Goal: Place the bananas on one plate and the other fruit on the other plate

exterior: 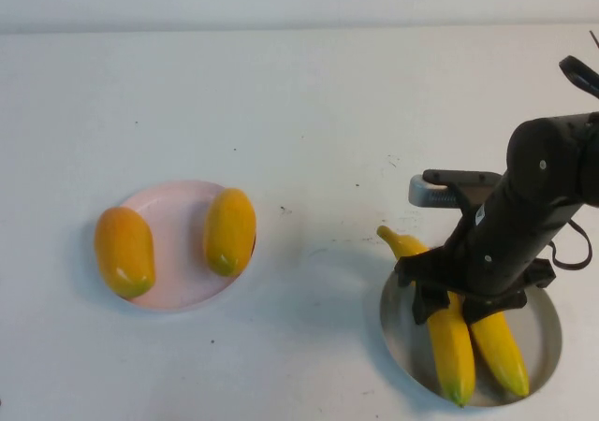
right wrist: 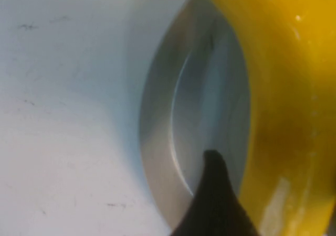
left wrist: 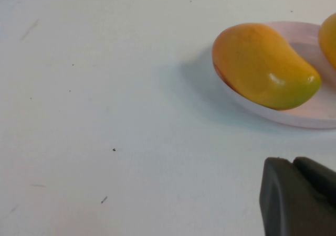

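Note:
Two bananas lie side by side on the grey-blue plate (exterior: 547,337) at the front right: the left banana (exterior: 449,341) and the right banana (exterior: 504,346). My right gripper (exterior: 459,309) is low over them, open, its fingers either side of the left banana. In the right wrist view one dark finger (right wrist: 215,194) stands beside that banana (right wrist: 283,99) over the plate (right wrist: 157,131). Two mangoes (exterior: 124,250) (exterior: 229,230) rest on the pink plate (exterior: 178,253) at the left, the left one on its rim. My left gripper (left wrist: 294,162) is shut and empty, near that mango (left wrist: 262,63) and the plate (left wrist: 310,115).
The white table (exterior: 309,112) stretches between and behind the two plates. The grey-blue plate lies close to the table's front right edge. The left arm does not show in the high view.

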{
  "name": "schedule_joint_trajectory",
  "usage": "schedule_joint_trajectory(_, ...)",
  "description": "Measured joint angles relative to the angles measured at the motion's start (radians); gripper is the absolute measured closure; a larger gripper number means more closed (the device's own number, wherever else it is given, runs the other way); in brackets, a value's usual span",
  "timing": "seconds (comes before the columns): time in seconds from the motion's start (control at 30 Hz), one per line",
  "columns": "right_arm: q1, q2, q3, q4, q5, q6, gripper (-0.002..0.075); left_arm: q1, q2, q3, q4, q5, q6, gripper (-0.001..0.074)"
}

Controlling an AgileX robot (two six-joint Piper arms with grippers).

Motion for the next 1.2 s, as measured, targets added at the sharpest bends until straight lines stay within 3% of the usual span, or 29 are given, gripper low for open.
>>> schedule_joint_trajectory(0.17, 0.027, -0.051, 0.0, 0.005, 0.006, 0.0, 0.0286, 0.0, 0.0, 0.0, 0.0, 0.0, 0.0, 0.0739)
schedule_joint_trajectory(0.27, 0.051, -0.141, 0.0, 0.005, 0.01, 0.0, 0.0324, 0.0, 0.0, 0.0, 0.0, 0.0, 0.0, 0.0739)
schedule_joint_trajectory(0.4, 0.076, -0.279, 0.007, 0.005, 0.032, -0.038, 0.0478, 0.0, 0.0, 0.0, 0.0, 0.0, 0.0, 0.0739)
schedule_joint_trajectory(0.5, 0.079, -0.355, 0.009, 0.014, 0.074, -0.081, 0.0639, 0.0, 0.0, 0.0, 0.0, 0.0, 0.0, 0.0739)
schedule_joint_trajectory(0.6, 0.079, -0.416, 0.009, 0.016, 0.152, -0.092, 0.0711, 0.0, 0.0, 0.0, 0.0, 0.0, 0.0, 0.0739)
schedule_joint_trajectory(0.73, 0.081, -0.502, 0.023, 0.016, 0.241, -0.096, 0.0735, 0.0, 0.0, 0.0, 0.0, 0.0, 0.0, 0.0739)
schedule_joint_trajectory(1.2, 0.081, -0.981, 0.283, -0.01, 0.284, -0.223, 0.0741, 0.0, 0.0, 0.0, 0.0, 0.0, 0.0, 0.0739)
